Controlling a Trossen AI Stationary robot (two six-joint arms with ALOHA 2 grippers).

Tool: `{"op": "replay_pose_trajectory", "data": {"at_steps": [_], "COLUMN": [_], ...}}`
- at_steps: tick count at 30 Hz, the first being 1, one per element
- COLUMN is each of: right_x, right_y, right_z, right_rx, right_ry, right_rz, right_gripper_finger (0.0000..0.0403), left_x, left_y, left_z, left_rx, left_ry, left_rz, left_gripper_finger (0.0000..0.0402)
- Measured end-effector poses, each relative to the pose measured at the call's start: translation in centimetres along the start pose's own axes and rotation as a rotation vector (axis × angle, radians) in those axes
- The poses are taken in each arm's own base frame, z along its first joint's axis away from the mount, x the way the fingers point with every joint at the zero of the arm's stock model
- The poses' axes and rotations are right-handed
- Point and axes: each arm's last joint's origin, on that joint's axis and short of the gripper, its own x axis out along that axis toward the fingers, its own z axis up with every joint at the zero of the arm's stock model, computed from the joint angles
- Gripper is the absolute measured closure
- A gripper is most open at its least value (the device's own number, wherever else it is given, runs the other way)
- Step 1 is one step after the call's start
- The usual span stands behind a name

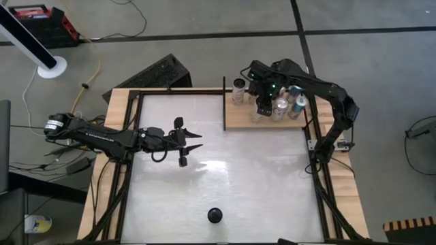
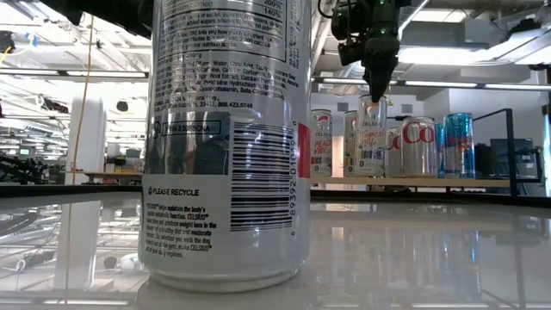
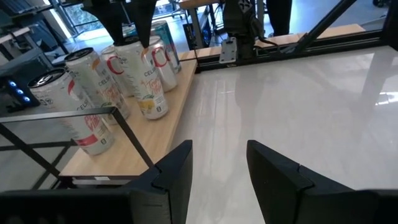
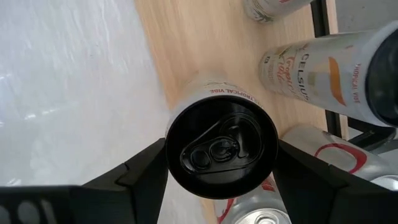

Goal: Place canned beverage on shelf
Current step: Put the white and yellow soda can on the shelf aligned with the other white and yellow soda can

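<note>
The shelf (image 1: 269, 121) is a light-wood panel at the table's far right, edged by black rods. Several cans stand on it (image 2: 419, 146). My right gripper (image 1: 262, 105) points down over the shelf's left part, shut on a black-topped can (image 4: 222, 146) that stands on the wood. It also shows in the low view (image 2: 377, 90). Another silver can (image 2: 228, 146) stands upright on its base on the white table near its near edge (image 1: 215, 216). My left gripper (image 1: 185, 141) is open and empty over the table's left middle; it shows in the left wrist view (image 3: 217, 168). My right gripper pinches the can between its two fingers at opposite sides of its top rim (image 4: 171, 149). The fingers come from above, pointing down, and reach only the can's top end (image 2: 372, 102). The can is upright with its base on the shelf's wood.
Other cans crowd the shelf to the right of and behind the held can (image 4: 317, 68), and one stands at the shelf's far left corner (image 1: 238, 90). A black rod (image 1: 224, 102) borders the shelf's left side. The white tabletop (image 1: 259, 177) lies between the two arms.
</note>
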Motion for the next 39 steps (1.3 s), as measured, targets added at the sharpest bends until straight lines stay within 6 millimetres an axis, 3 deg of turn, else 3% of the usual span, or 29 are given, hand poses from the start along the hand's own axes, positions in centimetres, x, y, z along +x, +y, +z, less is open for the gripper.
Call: {"op": "replay_pose_trajectory", "data": {"at_steps": [39], "right_x": [0.01], "right_y": [-0.07], "right_z": [-0.02], "right_rx": [0.015], "right_ry": [0.008], "right_rz": [-0.024], "right_gripper_finger": [0.0124], "left_x": [0.00], "left_y": [0.00], "left_z": [0.00], "left_rx": [-0.009], "left_ry": [-0.001], "left_rz": [-0.001], "left_gripper_finger": [0.0262]}}
